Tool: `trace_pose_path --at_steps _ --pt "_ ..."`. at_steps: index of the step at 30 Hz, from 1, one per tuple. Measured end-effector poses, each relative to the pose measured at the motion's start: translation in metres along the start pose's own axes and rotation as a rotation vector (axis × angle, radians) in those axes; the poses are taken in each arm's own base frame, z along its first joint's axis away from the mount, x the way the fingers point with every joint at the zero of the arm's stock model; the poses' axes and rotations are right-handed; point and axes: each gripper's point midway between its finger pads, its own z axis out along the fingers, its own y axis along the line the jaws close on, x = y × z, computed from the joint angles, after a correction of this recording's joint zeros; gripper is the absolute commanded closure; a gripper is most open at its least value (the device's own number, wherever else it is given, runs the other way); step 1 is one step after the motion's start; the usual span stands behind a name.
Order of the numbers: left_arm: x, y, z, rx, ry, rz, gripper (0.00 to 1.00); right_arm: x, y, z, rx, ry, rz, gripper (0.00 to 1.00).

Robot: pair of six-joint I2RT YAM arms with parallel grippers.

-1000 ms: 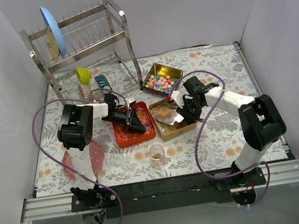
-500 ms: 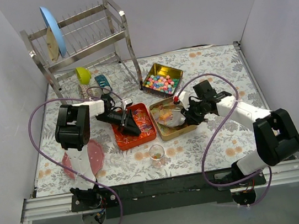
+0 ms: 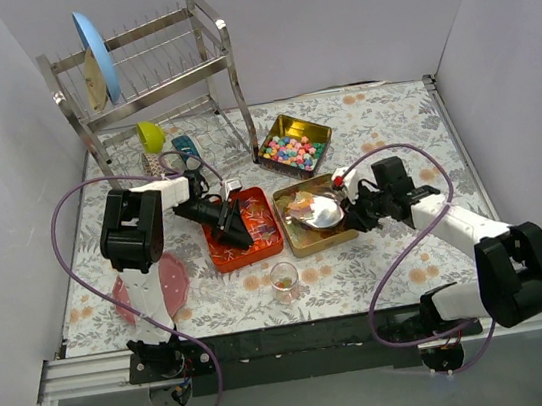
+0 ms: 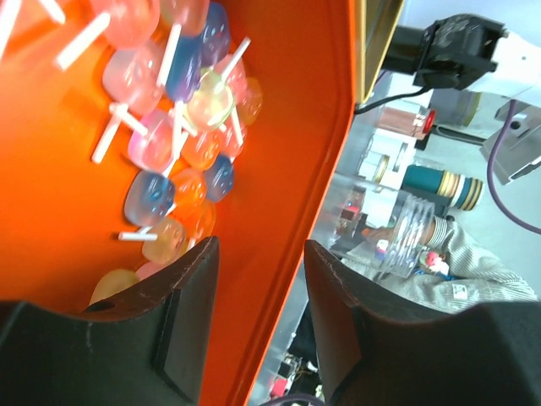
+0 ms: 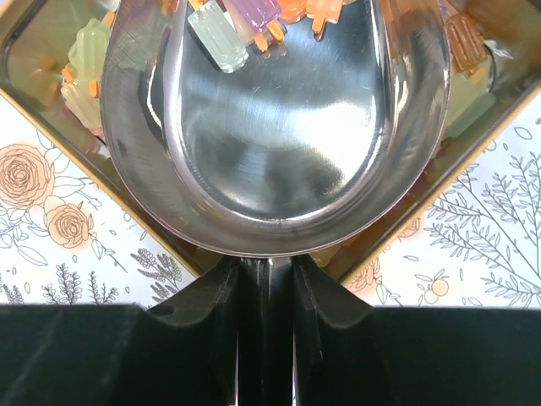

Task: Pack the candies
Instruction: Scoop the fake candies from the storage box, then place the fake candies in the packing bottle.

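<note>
Leftmost, the left gripper (image 4: 258, 254) is set low over the orange tray (image 3: 221, 261), its fingers spread apart with nothing pinched, and the tray's rim is seen in the gap between them. On the tray floor just ahead of the fingers, clear-wrapped sweets (image 4: 182, 127) with white sticks are heaped. Nearer the table's front edge, a small clear cup (image 3: 283, 276) is stood upright, with something small lying in its bottom. Just beside the tray on its right, a gold tin (image 3: 303, 247) is filled with orange and pale jellies (image 5: 84, 59) shaped like ice lollies. A metal scoop (image 5: 279, 144) is held over this tin, with a few jellies at its far lip. Its handle is pinched by the right gripper (image 5: 266, 271), with the fingers pressed against it from both sides. Behind, a second gold tin (image 3: 317, 134) is filled with pastel pellets (image 3: 289, 150)
</note>
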Motion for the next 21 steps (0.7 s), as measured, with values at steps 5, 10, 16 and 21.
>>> trace_pose_path --at_steps 5,10,16,21 --pt "0.007 0.003 0.000 -0.023 0.027 0.002 0.54 -0.002 -0.001 -0.010 0.020 -0.080 0.034 0.99" --pt "0.004 0.004 -0.001 -0.057 0.040 0.037 0.53 -0.010 0.006 -0.020 0.032 -0.175 0.033 0.99" --pt "-0.002 0.002 0.001 -0.080 0.050 0.089 0.52 -0.029 0.007 -0.032 0.074 -0.292 0.020 0.99" --pt "0.000 0.000 0.006 -0.087 0.066 0.099 0.51 -0.037 0.009 -0.039 0.073 -0.316 0.014 0.99"
